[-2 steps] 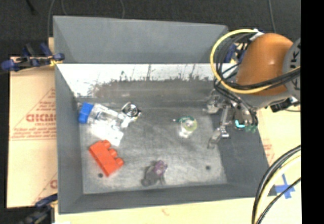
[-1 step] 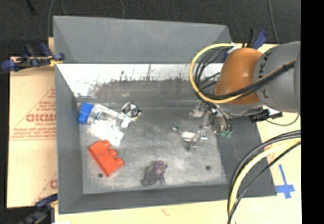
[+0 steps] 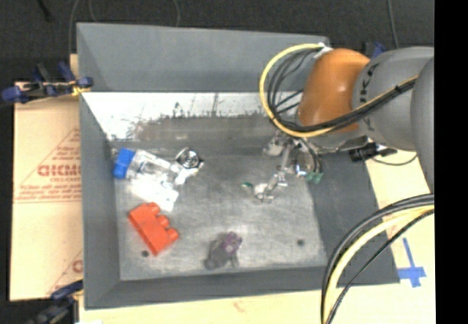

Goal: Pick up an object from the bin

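My gripper [image 3: 280,172] hangs low over the right middle of the bin floor, below the orange wrist cover. Just left of it a small green piece [image 3: 248,186] lies on the floor; whether the gripper touches it I cannot tell. A purple and grey lump [image 3: 224,249] rests near the front wall, left of and below the gripper. Further left, a shiny round metal part [image 3: 189,160] lies beside a clear item with a blue cap [image 3: 125,164].
A red-orange toy block [image 3: 154,227] sits at the front left, with a white piece [image 3: 164,194] just above it. The arm and its looped cables hang over the bin's right rear corner.
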Robot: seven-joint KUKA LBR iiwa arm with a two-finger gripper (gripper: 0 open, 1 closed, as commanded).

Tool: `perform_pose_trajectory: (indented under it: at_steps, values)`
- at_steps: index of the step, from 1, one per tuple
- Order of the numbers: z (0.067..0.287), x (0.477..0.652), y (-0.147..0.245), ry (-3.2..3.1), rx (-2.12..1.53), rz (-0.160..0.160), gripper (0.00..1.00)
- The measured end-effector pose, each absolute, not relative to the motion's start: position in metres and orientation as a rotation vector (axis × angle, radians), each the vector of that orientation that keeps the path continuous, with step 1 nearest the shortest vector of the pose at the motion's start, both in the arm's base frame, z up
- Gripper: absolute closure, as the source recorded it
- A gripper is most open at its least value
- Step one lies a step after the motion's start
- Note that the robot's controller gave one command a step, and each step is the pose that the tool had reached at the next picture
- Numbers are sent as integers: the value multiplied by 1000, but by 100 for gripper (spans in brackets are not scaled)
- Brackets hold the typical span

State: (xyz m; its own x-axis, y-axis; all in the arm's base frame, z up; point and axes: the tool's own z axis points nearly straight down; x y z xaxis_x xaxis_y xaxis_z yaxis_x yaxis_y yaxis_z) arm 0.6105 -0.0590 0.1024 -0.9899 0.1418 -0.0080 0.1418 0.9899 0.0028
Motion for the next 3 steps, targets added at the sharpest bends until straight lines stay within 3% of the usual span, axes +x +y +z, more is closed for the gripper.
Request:
perform_pose_trajectory:
  at_steps: [1, 3]
  values:
    - [105, 616, -66, 3118, 329, 4, 0]
    - [76, 615, -69, 3096, 493, 9, 0]
